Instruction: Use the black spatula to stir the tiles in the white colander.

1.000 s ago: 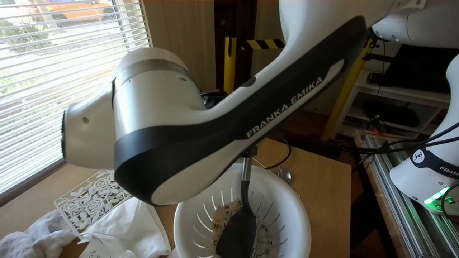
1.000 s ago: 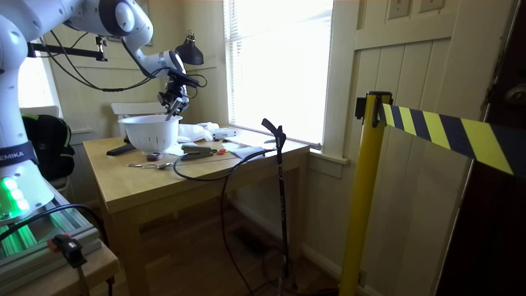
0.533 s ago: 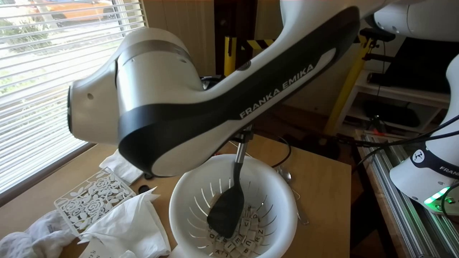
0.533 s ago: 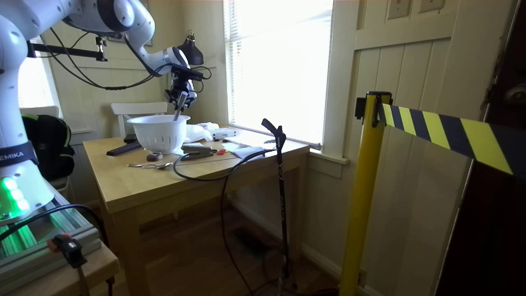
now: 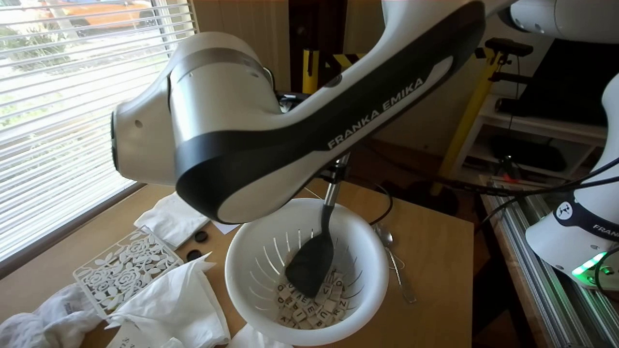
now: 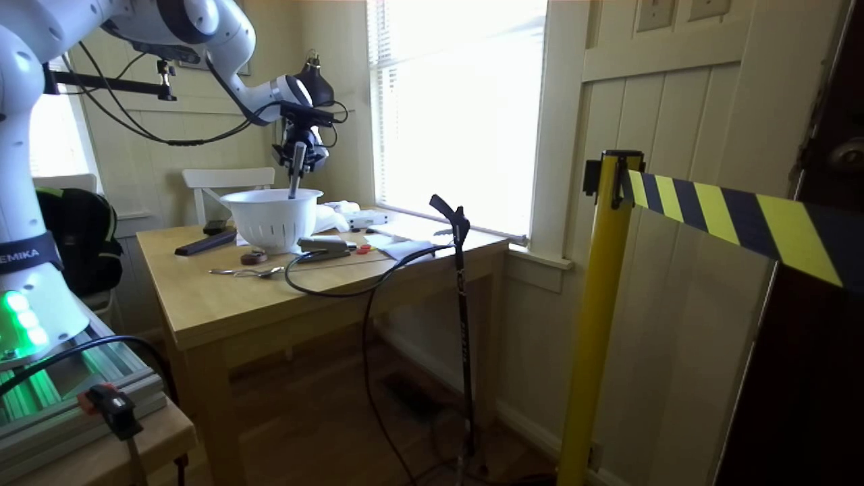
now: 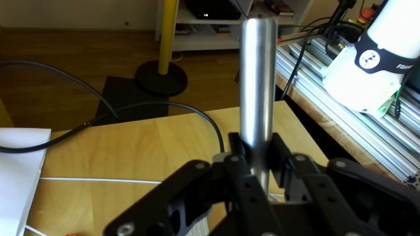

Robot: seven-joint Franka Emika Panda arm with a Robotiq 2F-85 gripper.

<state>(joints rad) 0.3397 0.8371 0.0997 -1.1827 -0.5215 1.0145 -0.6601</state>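
In an exterior view, low and central in the frame, you have the white colander [image 5: 355,227]: a smooth round bowl, plastic by its look, with a thick rim and thin slots running down its walls. In its bottom lie the tiles [image 5: 302,313], small pale-beige squares with flat faces and dark letters, heaped at mixed angles. Your black spatula [image 5: 309,268] slants down into the bowl, its broad, flat, dull blade over the upper part of the heap; you can't tell whether it touches them. Its black neck bends up into a shiny, round metal handle [image 7: 258,75].

At the lower left are a white openwork panel [image 5: 125,278], cut with roses and leaves, and a soft, creased white cloth [image 5: 174,302]. Right of the colander, a polished metal spoon [image 5: 385,236] lies on the pale wooden table [image 5: 435,275].

In the wrist view, right of center and low, your gripper [image 7: 257,146] is drawn in tight, its black fingers [image 7: 235,144] clamping the metal handle from both sides. The handle's blunt top stands upright above them.
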